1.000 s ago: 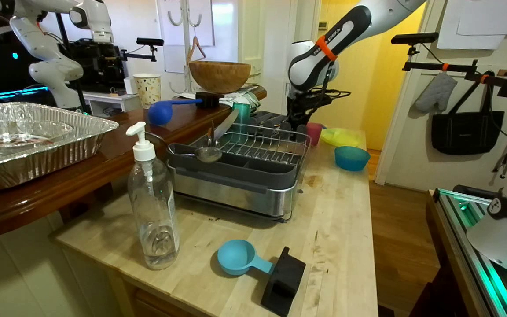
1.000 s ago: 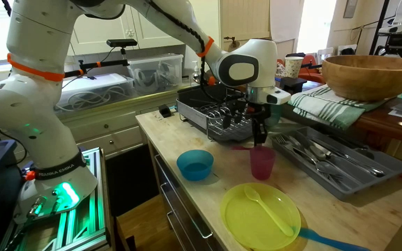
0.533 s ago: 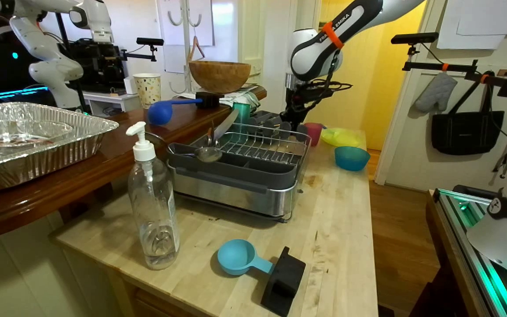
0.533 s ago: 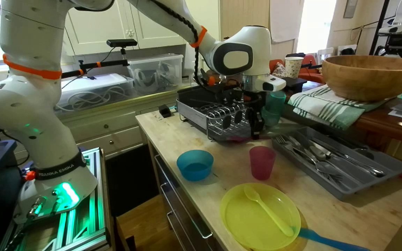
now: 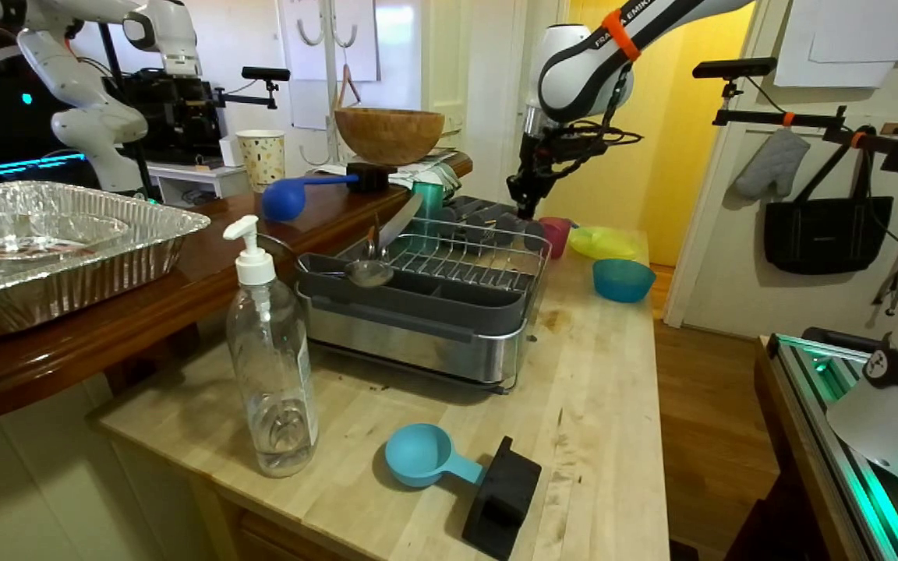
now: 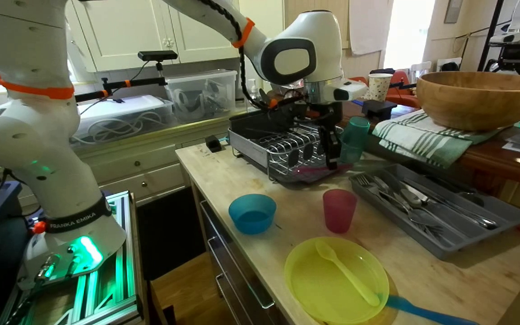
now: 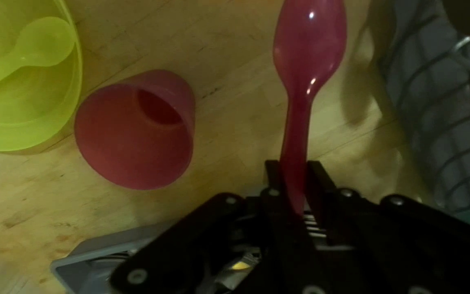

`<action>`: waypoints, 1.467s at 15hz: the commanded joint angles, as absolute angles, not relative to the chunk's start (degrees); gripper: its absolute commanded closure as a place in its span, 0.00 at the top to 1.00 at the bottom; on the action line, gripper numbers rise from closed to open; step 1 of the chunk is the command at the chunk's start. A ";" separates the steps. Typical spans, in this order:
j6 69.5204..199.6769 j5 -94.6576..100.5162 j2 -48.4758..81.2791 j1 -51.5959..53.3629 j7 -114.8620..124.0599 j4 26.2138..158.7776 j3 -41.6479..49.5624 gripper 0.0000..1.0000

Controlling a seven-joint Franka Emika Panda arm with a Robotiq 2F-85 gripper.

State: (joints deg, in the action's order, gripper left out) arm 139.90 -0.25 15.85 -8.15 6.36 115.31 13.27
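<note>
My gripper [image 7: 294, 165] is shut on the handle of a pink spoon [image 7: 310, 45], whose bowl points away from the fingers. In an exterior view the gripper [image 6: 332, 158] hangs above the counter beside the dish rack, with the pink spoon [image 6: 309, 170] level across its tips. The gripper also shows in an exterior view [image 5: 525, 206] behind the rack. A pink cup [image 6: 339, 211] stands upright below and apart from the spoon; in the wrist view the cup [image 7: 133, 139] is left of the spoon. A yellow plate [image 6: 307, 284] with a yellow spoon [image 6: 348, 275] lies beyond the cup.
A dish rack [image 6: 248, 146] stands beside the gripper, with a teal cup [image 6: 355, 135] near it. A grey cutlery tray [image 6: 445, 253] and a blue bowl [image 6: 252, 214] flank the pink cup. A pump bottle [image 5: 273, 374] and blue scoop [image 5: 419, 456] are at the counter's opposite end.
My gripper has lifted almost straight up, carrying the pink spoon. The cup, bowl and plate have not moved.
</note>
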 commanded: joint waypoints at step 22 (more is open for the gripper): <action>175.36 25.95 10.70 -3.74 32.55 130.17 30.85 0.05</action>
